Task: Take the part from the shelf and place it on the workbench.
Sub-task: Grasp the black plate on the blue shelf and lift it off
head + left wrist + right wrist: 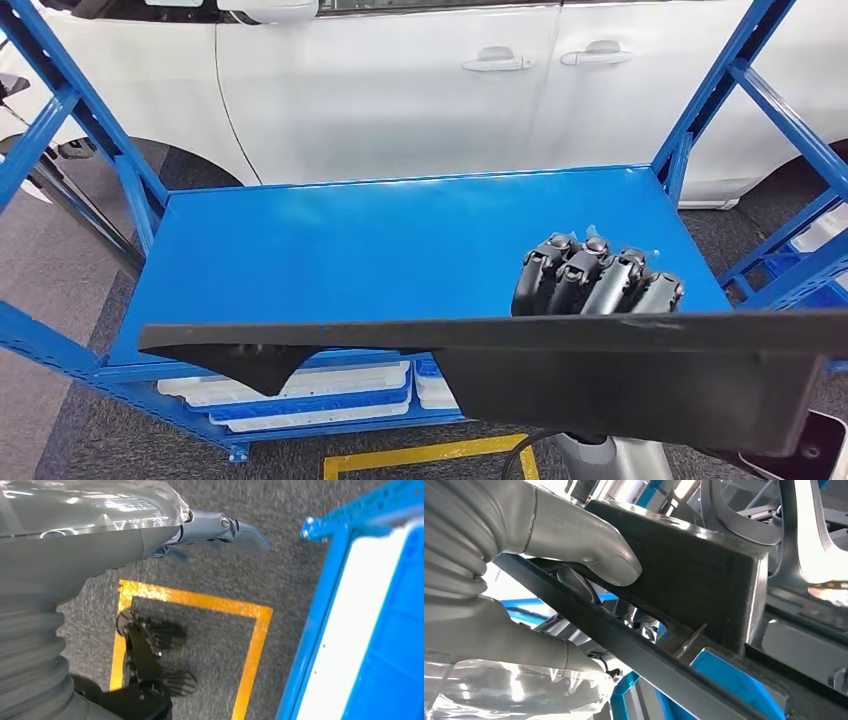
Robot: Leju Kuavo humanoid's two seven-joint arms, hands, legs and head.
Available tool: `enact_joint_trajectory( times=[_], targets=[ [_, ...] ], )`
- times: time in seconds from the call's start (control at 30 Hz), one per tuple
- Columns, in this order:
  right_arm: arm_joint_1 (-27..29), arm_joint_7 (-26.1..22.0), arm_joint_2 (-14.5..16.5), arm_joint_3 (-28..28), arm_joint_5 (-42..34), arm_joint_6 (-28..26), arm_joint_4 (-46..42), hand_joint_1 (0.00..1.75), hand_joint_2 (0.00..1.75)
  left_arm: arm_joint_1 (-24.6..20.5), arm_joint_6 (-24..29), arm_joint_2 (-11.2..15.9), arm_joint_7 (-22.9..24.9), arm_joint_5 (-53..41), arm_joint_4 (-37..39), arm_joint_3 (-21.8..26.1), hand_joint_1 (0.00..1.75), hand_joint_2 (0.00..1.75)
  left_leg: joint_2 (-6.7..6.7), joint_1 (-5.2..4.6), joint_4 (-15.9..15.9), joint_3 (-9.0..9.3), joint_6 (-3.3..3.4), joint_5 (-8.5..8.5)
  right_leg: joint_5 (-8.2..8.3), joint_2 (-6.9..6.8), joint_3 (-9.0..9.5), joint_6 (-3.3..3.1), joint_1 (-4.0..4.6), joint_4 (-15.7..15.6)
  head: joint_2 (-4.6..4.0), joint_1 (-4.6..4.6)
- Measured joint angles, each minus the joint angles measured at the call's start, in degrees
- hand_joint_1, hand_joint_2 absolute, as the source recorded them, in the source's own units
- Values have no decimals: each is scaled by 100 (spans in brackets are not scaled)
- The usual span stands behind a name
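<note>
Black, long and flat, the part (480,335) has a boxy block at 5 o'clock; my right hand (597,275) grips it above the blue shelf (380,240). My left hand (220,530) hangs with its fingers loosely apart, holding nothing.

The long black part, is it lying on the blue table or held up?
Held up. The right hand grips the black part, fingers curled over its top edge, above the blue table.
</note>
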Motion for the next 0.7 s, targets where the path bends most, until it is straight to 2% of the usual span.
enact_joint_trajectory(
  times=[0.03, 0.07, 0.1, 0.13, 0.17, 0.2, 0.23, 0.27, 0.3, 0.33, 0.37, 0.4, 0.47, 0.5, 0.53, 0.57, 0.63, 0.67, 0.7],
  targets=[
    [3, 0, -1, 1, 0, -1, -1, 175, 175, -5, 0, 0, 0, -3, 0, 0, 0, 175, 12, 15, -18, -47, 35, 66, -194, 7, -73, 29, -10, 184, 0, 0],
    [7, 0, -1, 1, 0, -2, -1, 175, 175, -11, 1, 0, 0, -4, 0, 0, 0, 175, 25, 20, -22, -106, 60, 126, -468, 11, -177, 55, -32, 482, 0, 0],
    [13, 0, -2, 1, 2, -5, -1, 175, 175, -13, 7, 2, 1, -4, 0, 0, 0, 175, 30, 19, -18, -181, 72, 179, -749, 9, -292, 80, -47, 862, 0, 0],
    [27, 0, -2, 1, 12, -11, 0, 175, 175, -10, 16, 3, 4, -4, 0, 0, 0, 175, 34, 18, -11, -258, 70, 230, -961, 8, -383, 103, -63, 1234, 0, -1],
    [47, 0, -2, 1, 39, -27, 1, 175, 175, -5, 28, 3, 8, -4, 0, 0, 0, 175, 37, 17, 0, -335, 62, 278, -1058, 8, -401, 122, -77, 1478, 0, -1],
    [68, 0, -3, 2, 81, -53, 1, 175, 175, 2, 41, 3, 11, -4, 0, 0, 0, 175, 39, 18, 12, -409, 51, 322, -1044, 7, -327, 134, -88, 1536, 0, -1],
    [87, 0, -5, 4, 127, -80, 2, 175, 175, 12, 51, 3, 15, -5, 0, 0, 0, 175, 40, 20, 27, -479, 37, 363, -935, 6, -134, 137, -100, 1360, 0, -1],
    [98, 0, -7, 5, 166, -104, 2, 175, 175, 20, 58, 3, 16, -7, 0, 0, 0, 175, 40, 21, 44, -539, 20, 402, -795, 6, 153, 131, -109, 999, 0, -1],
    [102, 0, -9, 6, 188, -120, 2, 175, 175, 27, 65, 3, 16, -9, 0, 0, 0, 175, 36, 18, 60, -590, -4, 437, -728, 7, 461, 115, -109, 556, 0, 0],
    [109, -1, -12, 7, 199, -126, 1, 175, 175, 32, 72, 3, 16, -11, 0, 0, 0, 175, 33, 15, 69, -625, -34, 476, -678, 11, 702, 89, -97, 194, 0, -2],
    [118, -1, -17, 7, 204, -128, 1, 175, 175, 36, 85, 3, 16, -13, 0, 0, 0, 175, 29, 14, 69, -642, -71, 514, -672, 15, 842, 58, -81, -42, 0, -2],
    [127, -1, -22, 7, 209, -127, 2, 175, 175, 40, 98, 4, 17, -13, 0, 0, 0, 175, 27, 16, 61, -653, -111, 557, -684, 20, 880, 24, -58, -143, 0, -2],
    [144, 0, -33, 9, 224, -123, 9, 175, 175, 55, 130, 6, 26, -11, 0, 2, 0, 175, 24, 25, 34, -673, -188, 631, -587, 12, 817, -59, -48, -174, 0, -1],
    [149, 0, -35, 18, 243, -132, 14, 175, 175, 65, 142, 8, 33, -12, 0, 4, 0, 175, 22, 31, 67, -711, -216, 573, -524, 1, 771, -107, -54, -200, 0, -1],
    [153, 0, -37, 32, 269, -158, 19, 175, 175, 75, 151, 9, 44, -13, 0, 5, 0, 175, 20, 34, 185, -769, -239, 410, -447, -10, 713, -154, -64, -228, 0, -1],
    [153, 0, -38, 51, 301, -203, 24, 175, 175, 81, 154, 8, 55, -13, 0, 7, 0, 175, 20, 43, 418, -849, -255, 149, -370, -19, 643, -192, -70, -248, 0, -1],
    [149, 0, -40, 93, 350, -330, 38, 175, 175, 86, 143, 2, 87, -6, 0, 8, 0, 175, 20, 45, 1143, -1023, -287, -415, -233, -24, 472, -232, -44, -243, 0, -2],
    [143, 0, -41, 113, 362, -394, 50, 175, 175, 86, 134, -1, 104, 6, 0, 11, 0, 175, 20, 45, 1462, -1058, -298, -546, -166, -27, 379, -237, -30, -232, 0, -2],
    [131, 0, -42, 131, 367, -455, 64, 175, 175, 85, 125, -2, 120, 21, 0, 17, 0, 175, 20, 45, 1642, -1024, -303, -548, -102, -29, 283, -236, -18, -218, 0, -2]
  ],
)
